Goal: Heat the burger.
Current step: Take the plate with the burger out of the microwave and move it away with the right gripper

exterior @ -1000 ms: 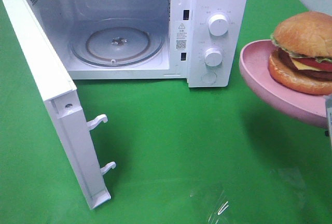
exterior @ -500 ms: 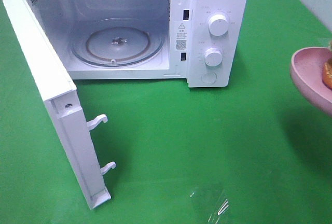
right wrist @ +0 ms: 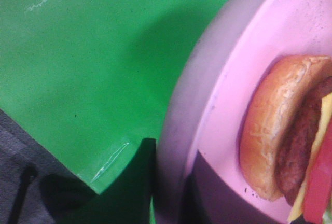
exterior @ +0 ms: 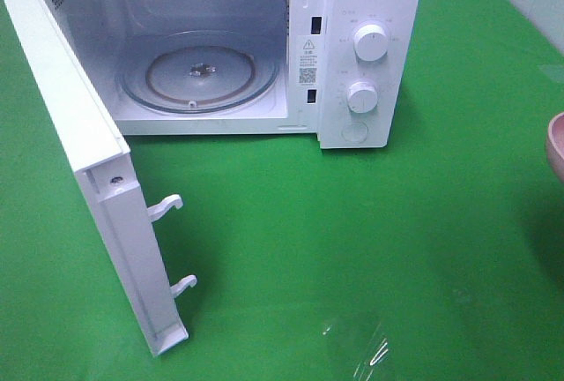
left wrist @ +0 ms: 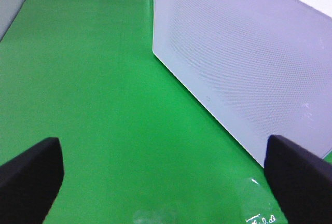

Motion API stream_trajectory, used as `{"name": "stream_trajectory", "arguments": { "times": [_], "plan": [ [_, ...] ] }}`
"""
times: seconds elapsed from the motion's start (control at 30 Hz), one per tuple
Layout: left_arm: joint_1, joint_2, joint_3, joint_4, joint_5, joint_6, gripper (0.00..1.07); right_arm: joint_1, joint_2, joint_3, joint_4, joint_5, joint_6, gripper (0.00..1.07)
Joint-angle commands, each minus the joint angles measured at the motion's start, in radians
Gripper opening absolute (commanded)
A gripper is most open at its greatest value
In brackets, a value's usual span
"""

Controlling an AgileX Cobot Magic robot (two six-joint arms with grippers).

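A white microwave (exterior: 264,46) stands with its door (exterior: 84,160) swung wide across the left of the overhead frame, the glass turntable (exterior: 198,77) bare inside the cavity. Two round dials (exterior: 370,42) sit stacked on its control panel at upper centre-right, with a round button below them; a warning sticker (exterior: 307,62) with a triangle symbol and a QR-style code is fixed to the inner frame beside the cavity, its print too small to read, as are the faint marks around the dials. The green cloth (exterior: 352,240) covers the table. Only a sliver of the pink plate (exterior: 556,145) shows at the right edge of the overhead frame. My right wrist camera shows that plate (right wrist: 228,79) close up, with the burger (right wrist: 290,141) lying on it at the lower right of the frame, bun, patty, cheese and tomato visible; my right gripper's dark finger (right wrist: 212,193) is clamped on the plate's rim. My left gripper (left wrist: 166,180) hangs wide open and empty over the cloth, beside the door's perforated outer face (left wrist: 249,53).
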Motion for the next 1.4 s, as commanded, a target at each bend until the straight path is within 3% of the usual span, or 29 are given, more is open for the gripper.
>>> {"name": "stream_trajectory", "arguments": {
  "times": [0.03,0.4,0.6,1.4],
  "plan": [
    [0.004,-0.017,0.003,-0.005,-0.008,-0.005,0.97,-0.006,0.05,-0.068,-0.084,0.018,0.1,0.0],
    [0.004,-0.017,0.003,-0.005,-0.008,-0.005,0.97,-0.006,0.199,-0.166,-0.107,0.116,0.281,0.0],
    [0.004,-0.017,0.003,-0.005,-0.008,-0.005,0.97,-0.006,0.275,-0.166,-0.144,0.159,0.6,0.0],
    [0.004,-0.017,0.003,-0.005,-0.008,-0.005,0.97,-0.009,0.525,-0.166,-0.144,0.068,0.835,0.0]
  ]
}}
